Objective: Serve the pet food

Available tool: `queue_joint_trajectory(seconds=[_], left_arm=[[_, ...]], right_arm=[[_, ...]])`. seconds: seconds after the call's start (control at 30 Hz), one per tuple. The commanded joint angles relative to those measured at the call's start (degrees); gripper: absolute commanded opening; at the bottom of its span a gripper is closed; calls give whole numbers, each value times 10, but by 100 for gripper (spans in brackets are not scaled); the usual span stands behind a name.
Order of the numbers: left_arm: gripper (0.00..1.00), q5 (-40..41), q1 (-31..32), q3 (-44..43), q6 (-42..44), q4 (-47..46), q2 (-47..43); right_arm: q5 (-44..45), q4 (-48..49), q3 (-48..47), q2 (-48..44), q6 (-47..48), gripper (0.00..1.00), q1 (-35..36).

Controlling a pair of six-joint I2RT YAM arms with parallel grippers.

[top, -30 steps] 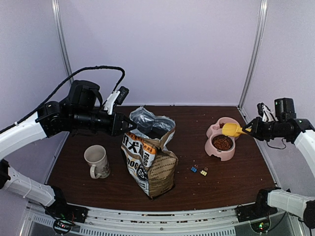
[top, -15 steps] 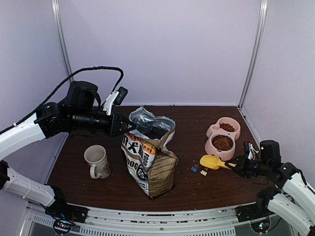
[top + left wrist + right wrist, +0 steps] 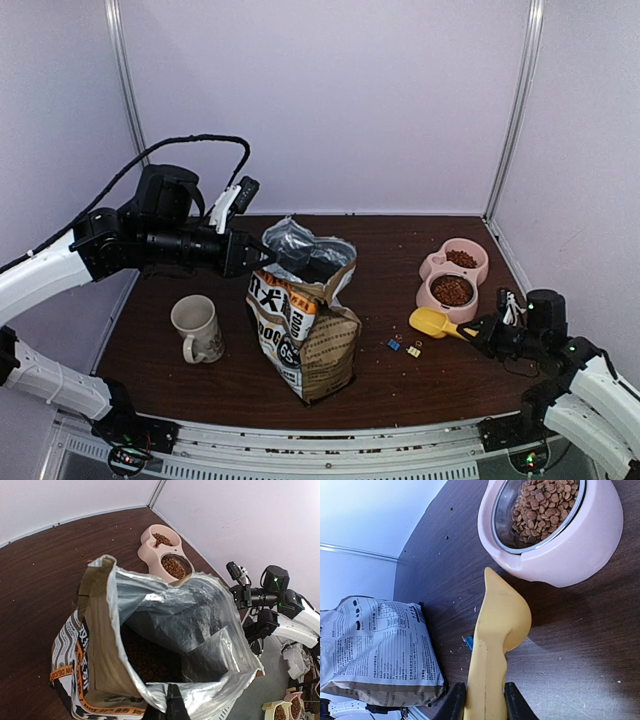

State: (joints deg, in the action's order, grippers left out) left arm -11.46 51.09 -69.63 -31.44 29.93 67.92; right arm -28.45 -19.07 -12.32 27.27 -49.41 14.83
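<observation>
Arms: two, one at each side of the tabletop (image 3: 400, 240).
Left end effector (image 3: 262, 258): fully closed, pinching the near foil rim of the bag (image 3: 165, 615) and holding its mouth open.
Right end effector (image 3: 485, 705): partly closed, its two fingers (image 3: 455, 700) clamped on the handle of the scoop (image 3: 495, 630).
Bag: one, brown paper with a silver lining, standing right at the left end effector.
Kibble (image 3: 545, 505): reddish-brown pellets in three places, namely both wells of the bowl and, seen from the left wrist, deep inside the bag, below the left end effector.
Bowl (image 3: 580, 545): one, pink, with two wells, just beyond the tip of the scoop, ahead of the right end effector.
Scoop: one, yellow, low over the tabletop; whether it touches, I cannot tell.
Clips (image 3: 394, 344): two, one blue and one yellow, side by side on the tabletop, near the scoop, between the right end effector and the bag.
Mug (image 3: 196, 327): one, pale, upright, below the left end effector and beside the bag.
</observation>
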Motion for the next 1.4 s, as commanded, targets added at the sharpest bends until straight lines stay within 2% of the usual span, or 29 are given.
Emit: queue_joint_trajectory(seconds=[0.0,0.1,0.3,0.53,0.73,0.87,1.13,1.37], left_arm=[[0,-15,-4,-13,2,-110,-26],[0,-15,-3,-13,3,-107,-26],[0,-18,-4,-14,4,-107,-26],[0,-23,-4,-7,9,-106,-31],[0,-30,-4,7,12,-111,-39],[0,-34,-4,9,12,-114,-41],[0,-49,-4,10,16,-122,-42],[0,-66,-3,6,29,-119,-32]], right_arm=[[37,5,25,-4,-28,33,4],[50,2,31,-11,-36,50,4],[88,-30,19,-33,-38,74,4],[178,-120,-37,-41,-3,90,4],[185,-155,-143,-2,60,91,5],[125,-156,-218,48,106,86,30],[111,-126,-342,152,115,86,195],[237,-118,-542,308,92,82,385]])
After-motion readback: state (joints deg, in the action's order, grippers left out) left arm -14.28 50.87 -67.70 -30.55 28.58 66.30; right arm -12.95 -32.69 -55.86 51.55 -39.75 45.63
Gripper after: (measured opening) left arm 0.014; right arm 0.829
